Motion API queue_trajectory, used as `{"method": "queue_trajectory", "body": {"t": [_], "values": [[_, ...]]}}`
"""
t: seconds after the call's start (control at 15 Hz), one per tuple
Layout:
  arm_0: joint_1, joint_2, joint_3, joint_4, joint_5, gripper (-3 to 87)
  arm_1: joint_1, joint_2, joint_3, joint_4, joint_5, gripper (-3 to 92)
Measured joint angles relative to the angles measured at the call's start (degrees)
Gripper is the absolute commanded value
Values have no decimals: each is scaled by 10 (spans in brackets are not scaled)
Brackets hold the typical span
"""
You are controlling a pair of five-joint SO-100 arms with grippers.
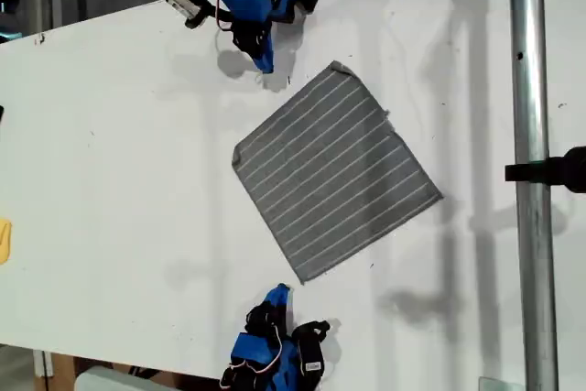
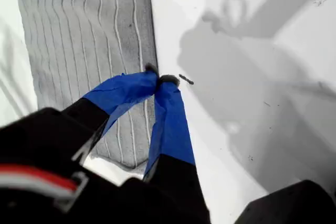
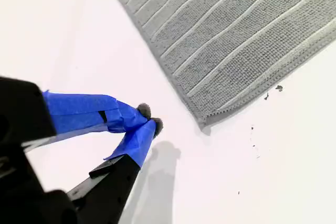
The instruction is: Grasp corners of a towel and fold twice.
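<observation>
While the towel (image 1: 334, 171) lay flat and open on the white table (image 1: 119, 180), nothing had yet been folded. It was turned like a diamond in the exterior view, so one of the corners (image 1: 341, 68) pointed to the far side and another corner (image 1: 302, 278) pointed to the near side. This was likely done so that each arm had a corner close by.

My first gripper (image 2: 159, 81) was seen at the far side of the exterior view (image 1: 265, 63), a little to the left of the far corner. Its two blue tips were pressed together with nothing between them. In its wrist view it was held up over the hemmed edge of the cloth, not touching it.

My second gripper (image 3: 149, 119) was seen at the near side of the exterior view (image 1: 279, 292), just beside the near corner (image 3: 205, 124). Its tips were together too, and nothing was held. It was kept above bare table, off the cloth.

The first grasp looked not yet begun. Both sets of tips would need to be opened, then lowered onto the corners.
</observation>
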Motion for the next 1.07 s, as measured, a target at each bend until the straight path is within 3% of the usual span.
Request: {"method": "queue_trajectory", "body": {"t": [0.27, 0.73, 1.07], "values": [[21, -54, -47, -14, -8, -29, -19, -2, -36, 1, -5, -3], [120, -614, -385, -168, -8, -29, -113, -202, -243, 7, -11, -3], [177, -879, -591, -191, 4, -29, -172, -393, -405, 2, -32, -3]]}}
